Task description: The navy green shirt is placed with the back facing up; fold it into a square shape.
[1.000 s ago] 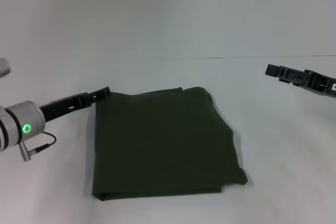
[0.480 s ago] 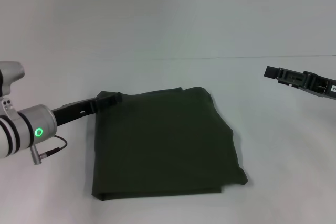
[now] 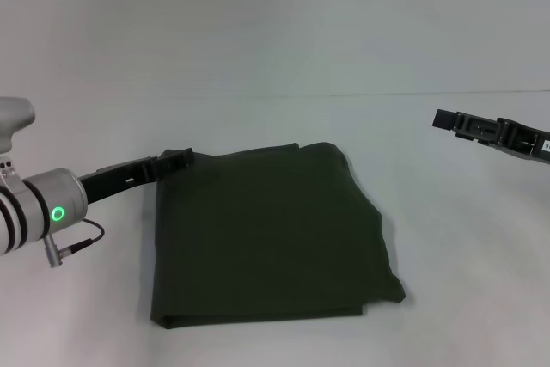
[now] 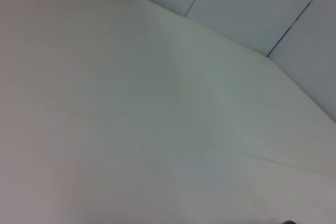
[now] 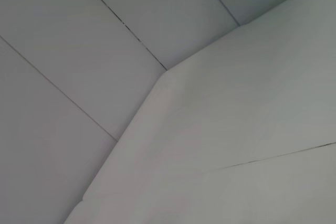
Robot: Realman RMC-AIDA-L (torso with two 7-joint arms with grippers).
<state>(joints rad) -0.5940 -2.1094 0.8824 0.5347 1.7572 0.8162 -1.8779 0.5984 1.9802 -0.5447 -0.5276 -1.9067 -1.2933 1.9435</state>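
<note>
Left pincer (image 3: 179,158) at folded navy green shirt's (image 3: 271,234) far-left corner.

From my head camera, the left claw (image 3: 179,159) sat at the shirt's eleven o'clock corner, and I could not tell whether its fingers were parted or closed. The right claw (image 3: 447,119) hung at three o'clock, its arm cut off by the frame's edge, its fingers just as unreadable. The navy green shirt (image 3: 271,234) lay folded, its underside hidden. Both wrist cameras gave me only pale surface (image 4: 131,129) and wall, no fingers.
</note>
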